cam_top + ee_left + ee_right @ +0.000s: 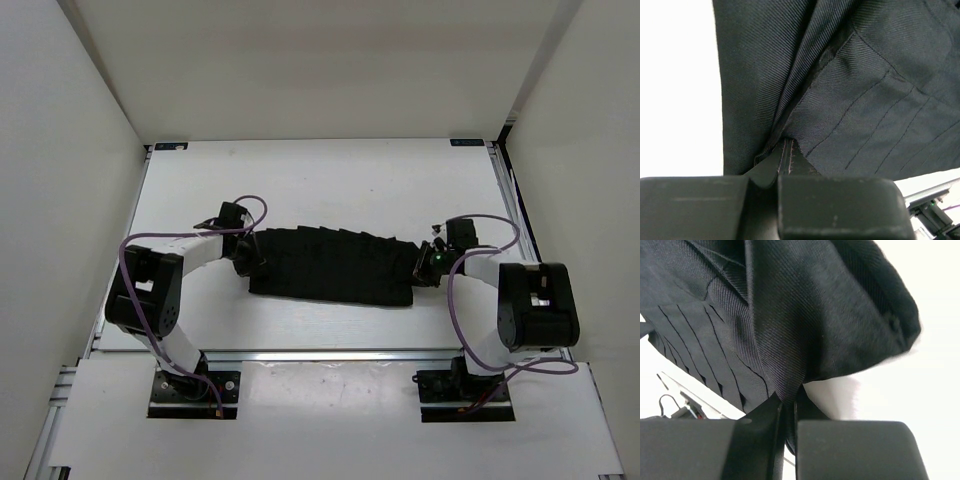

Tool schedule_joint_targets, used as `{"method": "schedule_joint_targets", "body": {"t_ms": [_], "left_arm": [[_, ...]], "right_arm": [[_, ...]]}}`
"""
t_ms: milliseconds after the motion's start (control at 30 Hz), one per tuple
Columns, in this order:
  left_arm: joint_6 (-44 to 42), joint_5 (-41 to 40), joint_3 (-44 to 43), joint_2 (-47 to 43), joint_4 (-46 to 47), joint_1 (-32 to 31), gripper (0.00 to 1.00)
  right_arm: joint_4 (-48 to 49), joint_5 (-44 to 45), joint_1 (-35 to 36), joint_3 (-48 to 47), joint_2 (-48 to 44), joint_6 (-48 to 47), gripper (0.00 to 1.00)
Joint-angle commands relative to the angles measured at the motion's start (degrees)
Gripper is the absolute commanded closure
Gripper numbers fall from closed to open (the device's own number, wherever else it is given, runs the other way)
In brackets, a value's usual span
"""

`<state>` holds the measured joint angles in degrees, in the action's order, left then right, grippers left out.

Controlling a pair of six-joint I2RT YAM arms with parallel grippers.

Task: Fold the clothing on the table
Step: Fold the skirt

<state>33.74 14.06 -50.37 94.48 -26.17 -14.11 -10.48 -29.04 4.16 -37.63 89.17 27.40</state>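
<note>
Gripping, left end: my left gripper [244, 260] is clenched on the clothing [330, 265]. The wrist view shows the cloth edge nipped tight between my fingertips.
Clothing: black pleated piece, lying as a long band across the middle of the table [300, 180]. The pleats run near to far, and the band spans from one gripper to the other.
Gripping, right end: my right gripper [426, 262] is closed on the opposite edge. The wrist view shows a bunched fold of cloth rising from the fingertips, with white table beyond it.
Step in hand: both ends taken and the fold not yet made, as I judge it.
Doing it well: raise both ends together and level, so the band hangs taut and the pleats do not fan open. Carry both the same way over the lying part, then lay edge on edge.
Risk: the bites look thin at both ends, so a jerk or an uneven pull could slip one corner free.
</note>
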Motion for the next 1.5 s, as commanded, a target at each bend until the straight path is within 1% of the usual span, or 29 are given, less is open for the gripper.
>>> {"method": "schedule_joint_targets", "body": {"t_ms": [0, 133, 267, 367, 467, 567, 667, 833, 867, 933, 967, 1067, 1200, 1333, 1467], "left_arm": [[0.7, -0.6, 0.8, 1.8, 0.5, -2.8, 1.00], [1.9, 1.0, -0.8, 3.5, 1.9, -7.2, 1.00], [2.1, 1.8, -3.2, 6.0, 2.1, -10.9, 1.00], [2.3, 2.6, -4.0, 6.5, 2.2, -11.0, 1.00], [2.4, 3.0, -3.9, 6.2, 2.5, -10.4, 1.00], [2.6, 3.2, -4.4, 6.5, 2.8, -9.8, 1.00], [2.3, 3.7, -4.7, 6.9, 2.6, -10.3, 1.00], [2.3, 3.8, -5.4, 7.5, 2.9, -10.1, 1.00], [2.3, 4.0, -4.9, 7.6, 2.7, -10.0, 1.00], [2.2, 4.3, -5.4, 7.5, 2.9, -9.5, 1.00], [2.2, 4.0, -5.4, 7.7, 2.7, -9.5, 1.00], [2.4, 4.0, -5.2, 7.4, 2.9, -8.7, 1.00], [2.4, 4.1, -4.7, 7.3, 3.2, -7.3, 1.00], [2.4, 4.1, -5.7, 7.3, 3.2, -5.5, 1.00], [2.6, 3.7, -7.1, 7.6, 3.1, -3.8, 1.00]], "right_arm": [[-3.6, 3.5, -3.0, 1.2, -4.5, -2.1, 1.00], [-8.1, 5.8, -7.7, 1.3, -6.8, -4.7, 1.00], [-12.6, 6.3, -9.5, -0.3, -8.1, -6.7, 1.00], [-15.4, 7.6, -7.1, -4.6, -10.9, -6.3, 1.00], [-17.7, 8.6, -4.5, -11.9, -13.7, -4.6, 1.00], [-18.5, 8.3, 0.9, -18.2, -13.7, -3.2, 1.00], [-17.1, 4.6, 5.0, -22.8, -10.5, -1.2, 1.00], [-14.6, -1.8, 12.5, -31.2, -0.3, 0.1, 1.00], [-13.7, -3.7, 13.3, -33.5, 1.9, 0.8, 0.99], [-10.9, -7.9, 15.6, -36.9, 4.8, 2.7, 1.00], [-10.3, -8.3, 16.0, -37.9, 6.1, 2.9, 1.00], [-10.0, -11.2, 18.9, -43.6, 12.5, 3.4, 1.00], [-10.3, -16.7, 22.1, -50.1, 18.4, 4.3, 0.99], [-10.2, -21.4, 24.0, -54.2, 22.9, 4.9, 1.00], [-6.5, -25.6, 25.3, -53.7, 24.8, 7.9, 1.00]]}}
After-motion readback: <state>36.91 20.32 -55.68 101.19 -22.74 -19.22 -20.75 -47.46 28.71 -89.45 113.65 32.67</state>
